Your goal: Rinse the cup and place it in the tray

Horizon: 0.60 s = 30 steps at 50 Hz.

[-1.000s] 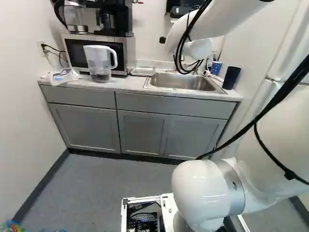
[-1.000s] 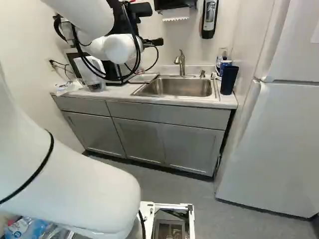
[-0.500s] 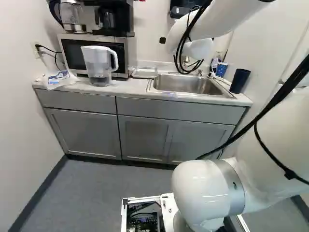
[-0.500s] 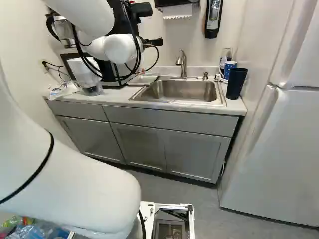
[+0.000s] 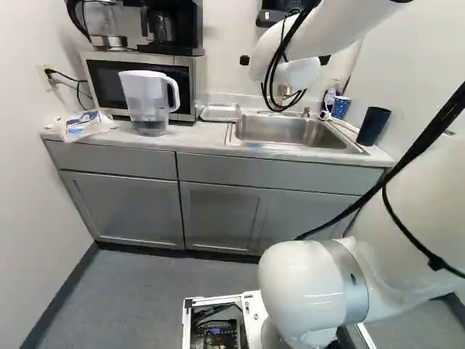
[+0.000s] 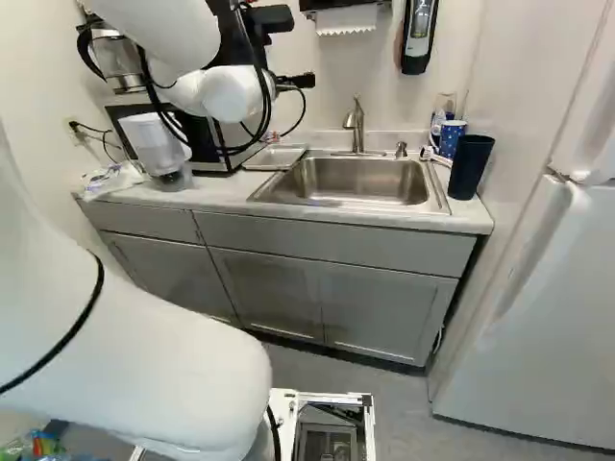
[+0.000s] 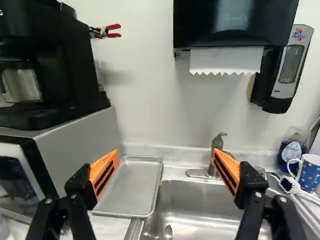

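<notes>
At the top of the left base view, the gripper (image 5: 245, 60) is mostly hidden by the white wrist. In the wrist view the gripper (image 7: 166, 156) stands open, nothing between its pads; ahead of it lie the empty metal tray (image 7: 132, 185) and the sink (image 7: 192, 200) with its faucet (image 7: 216, 150). A dotted mug (image 7: 308, 172) stands beyond the sink's far side from the tray. The right base view shows a dark tumbler (image 6: 471, 165) upright near the counter's end, beside the blue dotted mug (image 6: 450, 137). Which of the two is the task's cup, I cannot tell.
A water pitcher (image 5: 147, 102) stands before the microwave (image 5: 138, 81), which carries a coffee maker (image 7: 47, 65). A plastic bag (image 5: 83, 123) lies at the counter's end. Above the sink hang a towel dispenser (image 7: 230, 25) and a soap dispenser (image 7: 287, 70). A fridge (image 6: 528, 317) stands at the right.
The base has moved closer to the counter; counter, sink and tumbler show larger and spread outward in both base views. The arm holds its pose against its lowest joint.
</notes>
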Motion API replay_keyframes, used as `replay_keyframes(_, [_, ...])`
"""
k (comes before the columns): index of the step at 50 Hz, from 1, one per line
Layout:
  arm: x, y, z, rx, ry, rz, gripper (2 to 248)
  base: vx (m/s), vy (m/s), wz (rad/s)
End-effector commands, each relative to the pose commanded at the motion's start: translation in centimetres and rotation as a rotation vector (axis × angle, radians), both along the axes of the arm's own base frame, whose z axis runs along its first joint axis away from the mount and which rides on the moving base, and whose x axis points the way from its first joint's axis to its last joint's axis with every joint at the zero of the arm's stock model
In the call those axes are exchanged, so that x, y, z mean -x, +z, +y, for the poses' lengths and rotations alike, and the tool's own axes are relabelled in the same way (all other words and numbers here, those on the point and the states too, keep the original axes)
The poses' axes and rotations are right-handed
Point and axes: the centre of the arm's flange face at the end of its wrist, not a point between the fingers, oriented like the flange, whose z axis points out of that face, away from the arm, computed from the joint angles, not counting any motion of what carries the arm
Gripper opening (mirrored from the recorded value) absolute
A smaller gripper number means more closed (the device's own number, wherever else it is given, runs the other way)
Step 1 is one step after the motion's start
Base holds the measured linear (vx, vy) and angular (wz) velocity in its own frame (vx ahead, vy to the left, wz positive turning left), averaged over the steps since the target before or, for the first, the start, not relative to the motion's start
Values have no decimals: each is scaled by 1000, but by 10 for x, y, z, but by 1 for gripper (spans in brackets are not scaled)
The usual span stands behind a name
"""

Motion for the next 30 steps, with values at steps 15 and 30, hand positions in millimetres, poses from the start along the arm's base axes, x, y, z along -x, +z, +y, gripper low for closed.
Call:
replay_keyframes(15, [0,0,0,0,0,0,247,79,25,-178])
replay_keyframes(30, [0,0,0,0,0,0,247,72,19,-193])
